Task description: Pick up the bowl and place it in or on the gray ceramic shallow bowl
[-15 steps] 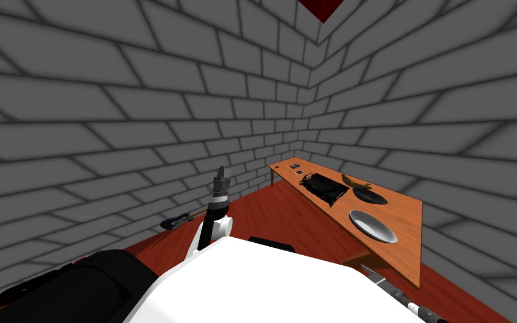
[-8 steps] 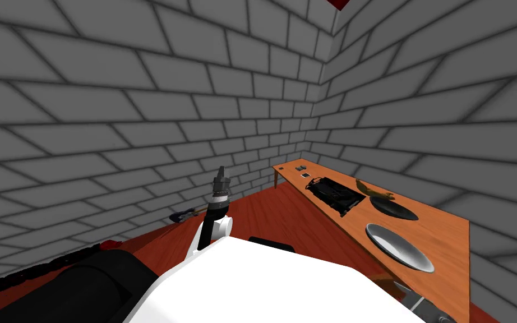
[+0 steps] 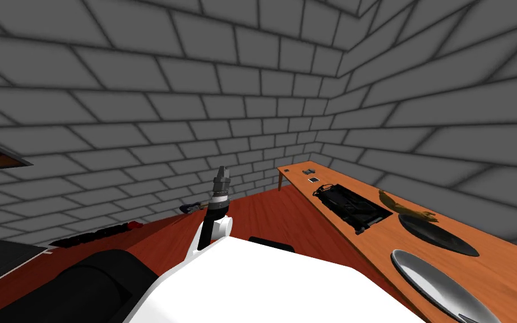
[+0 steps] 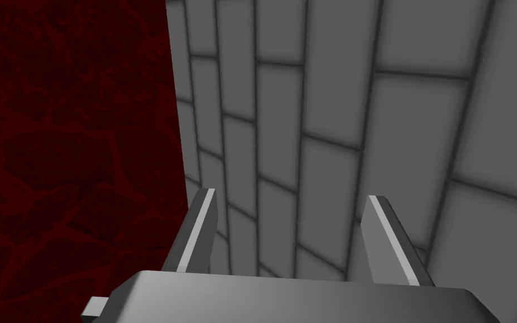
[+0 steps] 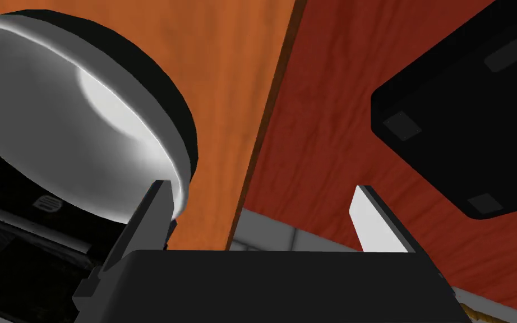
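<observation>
So, right gripper (image 5: 261, 188): fingers (image 5: 376, 224) spread wide, holding nothing. Light grey bowl (image 5: 83, 129) sits just beside one finger, rim close to it but outside the gap. The gap itself looks over the table (image 5: 235, 67) front edge and the red floor (image 5: 330, 129). Not lined up for a grasp yet.

Left gripper (image 3: 221, 171): arm raised upright out front, fingers also apart, empty, idle.

Table layout: light grey bowl at the near end by the front edge; dark shallow bowl (image 3: 437, 235) next along, close but apart; golden-brown figure just beyond it toward the wall-side edge; black tray (image 3: 352, 206) mid-table.

Change over the last second: the robot has rolled and turned left, so the near end went from well ahead to close on its right. Things on the table haven't shifted.

Read: approach nearly done, pick not started. Guess the light bowl is the one to lift and the dark one the target, going by which the hand is at. Next: shift the hand so the rim sits between the fingers.
</observation>
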Controlling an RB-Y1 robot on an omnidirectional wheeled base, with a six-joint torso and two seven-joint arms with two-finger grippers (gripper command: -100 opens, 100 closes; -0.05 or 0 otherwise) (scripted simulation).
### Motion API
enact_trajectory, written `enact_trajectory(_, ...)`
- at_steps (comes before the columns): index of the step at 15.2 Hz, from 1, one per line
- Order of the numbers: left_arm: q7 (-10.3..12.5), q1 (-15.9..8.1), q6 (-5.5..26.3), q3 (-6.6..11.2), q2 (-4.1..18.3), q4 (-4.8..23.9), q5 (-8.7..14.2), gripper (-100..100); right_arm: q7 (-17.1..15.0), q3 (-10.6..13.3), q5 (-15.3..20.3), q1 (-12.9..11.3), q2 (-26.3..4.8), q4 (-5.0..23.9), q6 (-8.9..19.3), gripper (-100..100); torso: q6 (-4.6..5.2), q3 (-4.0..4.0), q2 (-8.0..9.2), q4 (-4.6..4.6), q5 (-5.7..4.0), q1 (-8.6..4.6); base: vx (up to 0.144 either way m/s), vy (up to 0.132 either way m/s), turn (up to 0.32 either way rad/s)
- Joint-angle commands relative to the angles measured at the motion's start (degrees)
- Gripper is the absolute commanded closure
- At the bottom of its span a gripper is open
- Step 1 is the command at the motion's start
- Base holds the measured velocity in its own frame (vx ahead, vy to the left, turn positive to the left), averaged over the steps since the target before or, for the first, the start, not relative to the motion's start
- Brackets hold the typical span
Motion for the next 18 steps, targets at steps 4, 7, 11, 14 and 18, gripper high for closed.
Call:
enact_trajectory(4,0.0,0.0,0.0,0.0,0.0,0.0,0.0,0,1.84,1.59,1.15,-0.54,0.28,3.39,0.29,-100,-0.01,-0.07,-0.11,-0.03,-0.09,-0.09,0.098,-0.123,0.21)
enact_trajectory(7,0.0,0.0,0.0,0.0,-0.01,0.0,0.0,0,2.35,1.98,1.39,-1.2,1.67,4.07,1.22,-100,0.06,0.12,0.24,0.04,-0.02,0.26,-0.004,-0.039,0.052)
enact_trajectory(11,0.0,0.0,0.0,-0.01,-0.01,0.0,0.0,0,2.4,2.0,1.39,-1.17,1.82,4.01,1.53,100,0.06,0.19,0.33,0.07,0.04,0.46,0.0,-0.004,0.001)
enact_trajectory(14,0.0,0.0,0.0,-0.01,-0.01,0.0,0.0,0,1.15,1.82,1.05,-0.84,0.22,4.78,-0.09,100,0.06,0.18,0.33,0.06,0.02,0.46,0.002,-0.023,0.047)
enact_trajectory(18,0.0,-0.01,0.0,0.01,0.0,0.0,0.0,0,-0.83,1.52,0.43,-0.36,-2.11,6.06,-2.61,100,-0.03,0.18,0.31,0.09,0.04,-0.25,-0.011,-0.168,0.18)
